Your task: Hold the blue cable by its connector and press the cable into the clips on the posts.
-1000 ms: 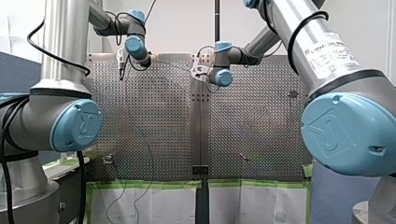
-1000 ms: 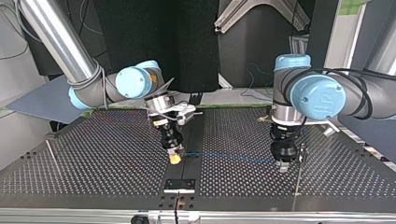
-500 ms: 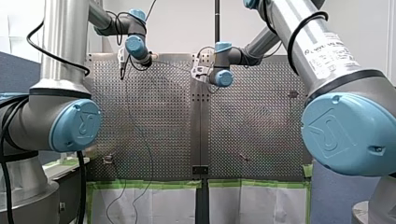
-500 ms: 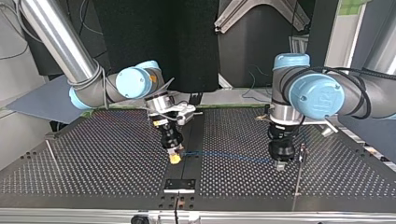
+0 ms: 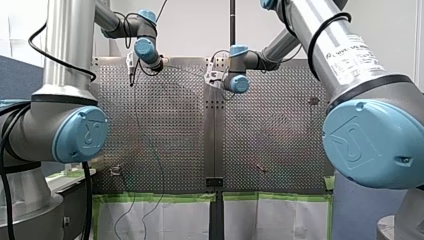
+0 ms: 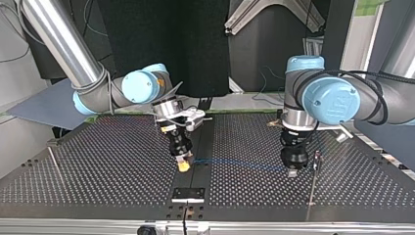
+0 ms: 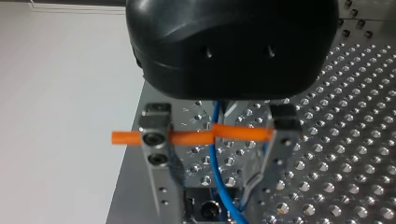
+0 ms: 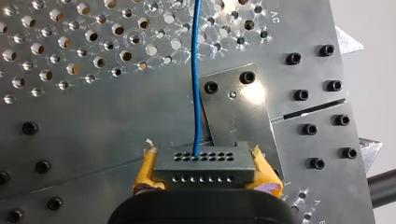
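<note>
The blue cable (image 6: 235,163) runs over the bench (image 6: 98,171) across the middle of the top view, from my right hand (image 6: 183,166) to my left hand (image 6: 292,172). The right hand's yellow pads (image 8: 145,171) are clamped on its grey connector (image 8: 204,165). The left hand's metal fingers (image 7: 156,140) stand apart, with the cable passing between them, beside a thin post (image 6: 313,181).

Front view: bright, flat room light. White wall (image 5: 200,30) near washed out; bench (image 5: 280,125) carries a dull, streaky sheen.
Top view: dimmer, black backdrop (image 6: 161,44), faint glints off bench holes.
Right wrist view: hard glare patch on steel plate (image 8: 238,107); hole rims sparkle.
</note>
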`<state>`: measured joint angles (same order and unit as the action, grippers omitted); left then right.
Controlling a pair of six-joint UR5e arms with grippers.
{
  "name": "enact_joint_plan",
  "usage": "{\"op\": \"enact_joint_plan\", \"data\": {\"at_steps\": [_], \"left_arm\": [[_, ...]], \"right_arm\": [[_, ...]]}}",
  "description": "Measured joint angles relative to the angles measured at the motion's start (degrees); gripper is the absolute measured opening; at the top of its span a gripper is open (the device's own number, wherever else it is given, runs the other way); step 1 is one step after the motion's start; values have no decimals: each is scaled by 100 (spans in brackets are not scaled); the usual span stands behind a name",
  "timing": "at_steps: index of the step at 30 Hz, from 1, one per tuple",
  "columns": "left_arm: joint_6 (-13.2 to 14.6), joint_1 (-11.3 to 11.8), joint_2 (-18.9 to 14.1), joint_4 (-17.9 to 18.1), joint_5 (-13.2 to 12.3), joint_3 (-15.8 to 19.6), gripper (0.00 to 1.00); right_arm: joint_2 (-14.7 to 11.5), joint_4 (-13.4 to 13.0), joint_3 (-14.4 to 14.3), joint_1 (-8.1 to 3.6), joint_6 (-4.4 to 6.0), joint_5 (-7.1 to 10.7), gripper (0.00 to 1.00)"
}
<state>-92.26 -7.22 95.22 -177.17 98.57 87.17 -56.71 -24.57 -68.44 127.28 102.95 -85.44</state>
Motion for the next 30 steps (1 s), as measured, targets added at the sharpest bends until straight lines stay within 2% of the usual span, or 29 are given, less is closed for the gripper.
{"op": "enact_joint_plan", "data": {"at_steps": [6, 11, 18, 24, 30], "left_arm": [[-7, -20, 8, 3, -6, 20, 0], [-3, -102, 14, 135, -5, 214, 0], [-43, -249, 28, 475, 43, 564, 3], [-134, -377, 52, 819, 214, 885, 3], [-75, -558, 310, 1030, 329, 992, 3]], "right_arm": [[3, 56, 0, 4, -14, 7, 0], [5, 173, -73, -12, -37, -26, 0], [6, 191, -379, -46, -52, -150, 0], [5, 182, -629, -63, -62, -275, 0], [6, 169, -904, -99, -102, -399, 0]]}}
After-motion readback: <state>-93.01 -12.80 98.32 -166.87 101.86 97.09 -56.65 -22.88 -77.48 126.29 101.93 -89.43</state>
